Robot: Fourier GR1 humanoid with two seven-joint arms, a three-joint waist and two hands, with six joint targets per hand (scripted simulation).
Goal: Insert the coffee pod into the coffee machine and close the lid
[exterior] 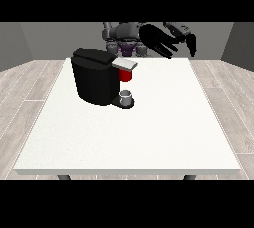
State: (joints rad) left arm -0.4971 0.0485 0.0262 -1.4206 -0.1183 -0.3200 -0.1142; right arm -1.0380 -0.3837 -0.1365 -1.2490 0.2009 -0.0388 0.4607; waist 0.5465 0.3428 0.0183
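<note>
Coffee machine (95, 77): a black, boxy body with rounded edges, standing upright on the left half of the white table (149, 138), towards the robot's side; its top carries a black lid (94, 56) that lies at a slight slope, and whether it is fully down cannot be told. From the upper part of the body a silver-grey brew head (125, 64) juts out towards the view's right; directly beneath it sits a red part (125, 76), which may be the coffee pod, though this cannot be confirmed. At the foot of the machine a small grey cup (126, 97) stands upright on a dark drip base (124, 104), under the red part and apart from it. The machine's long axis runs vertically; its front, marked by the brew head and the cup, faces the view's right.

Hand at the view's right (159, 42): black, raised above the table's far edge, to the right of the machine and well apart from it; its fingers spread wide and point down towards the table; it holds nothing. The other hand is visible to its right, pointing down.

Robot torso (126, 36): grey with a purple patch, behind the table's far edge.

Surroundings: the table is plain white with dark legs (63, 177) showing below its near edge; the floor (25, 88) is pale wood planking; the walls (49, 38) are grey.
</note>
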